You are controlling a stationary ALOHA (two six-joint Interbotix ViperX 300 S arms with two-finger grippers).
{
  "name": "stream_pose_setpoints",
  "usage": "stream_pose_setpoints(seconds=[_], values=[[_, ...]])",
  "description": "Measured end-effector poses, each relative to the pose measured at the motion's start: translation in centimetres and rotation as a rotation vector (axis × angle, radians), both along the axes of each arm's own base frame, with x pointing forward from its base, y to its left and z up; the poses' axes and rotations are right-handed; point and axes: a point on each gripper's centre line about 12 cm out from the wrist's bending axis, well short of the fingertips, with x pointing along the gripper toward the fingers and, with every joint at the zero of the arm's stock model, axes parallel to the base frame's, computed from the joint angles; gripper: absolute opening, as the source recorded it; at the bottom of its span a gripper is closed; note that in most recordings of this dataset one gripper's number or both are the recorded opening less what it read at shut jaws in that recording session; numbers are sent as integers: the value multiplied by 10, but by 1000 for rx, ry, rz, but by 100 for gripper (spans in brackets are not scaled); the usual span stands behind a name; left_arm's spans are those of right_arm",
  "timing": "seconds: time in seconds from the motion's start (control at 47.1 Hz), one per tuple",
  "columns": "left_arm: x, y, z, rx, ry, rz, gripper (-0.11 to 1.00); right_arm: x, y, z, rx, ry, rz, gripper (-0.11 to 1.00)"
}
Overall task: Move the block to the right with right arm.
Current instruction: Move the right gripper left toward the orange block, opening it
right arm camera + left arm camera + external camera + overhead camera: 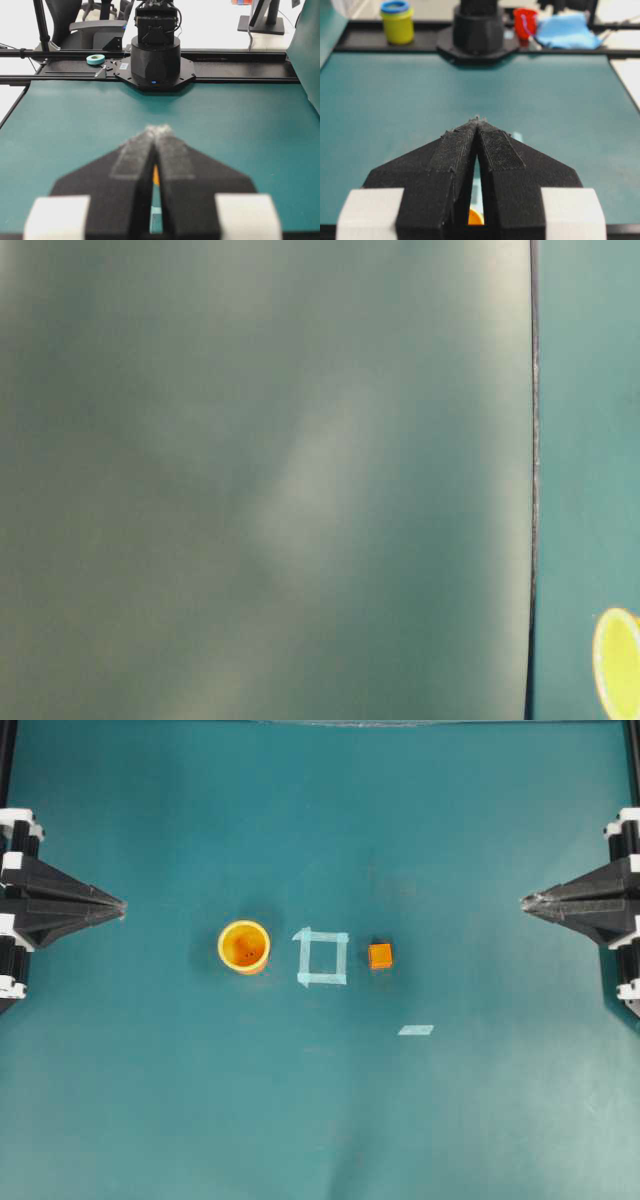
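While seen whole only from overhead, block (pixel 380 956) sits as a small orange cube on the teal table (pixel 480 1120), near mid-table, just right of pale tape square (pixel 322 958), apart from it; yellow-orange cup (pixel 244 947) stands left of the square. Short tape strip (pixel 416 1030) lies nearer the lower edge. Right gripper (pixel 526 902) hangs at the right edge, tips pressed together, holding nothing; left gripper (pixel 121 906) likewise at the left edge. Wrist views show only an orange sliver through each finger slot. Table-level view mostly blurred, cup rim cut off at its corner.
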Motion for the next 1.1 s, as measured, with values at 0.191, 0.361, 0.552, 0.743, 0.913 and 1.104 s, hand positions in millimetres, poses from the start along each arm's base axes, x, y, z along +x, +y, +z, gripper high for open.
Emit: stream_pose_setpoints(seconds=[0.191,0.361,0.552,0.743,0.913,1.104], values=[[0,0,1,-3,0,-2,0,1,0,4,6,-11,-1,0],[0,-1,2,-6,-1,-4,0,3,-5,5,30,-5,-25,0],[1,-1,1,-5,2,-4,0,14,-10,0,49,37,-50,0],[1,-1,-2,-3,28,-4,0,31,-11,-12,50,108,-53,0],[1,-1,-3,-3,35,-4,0,45,-11,-24,49,174,-55,1],[0,-1,-2,-5,32,-4,0,59,-16,-36,55,233,-70,17]])
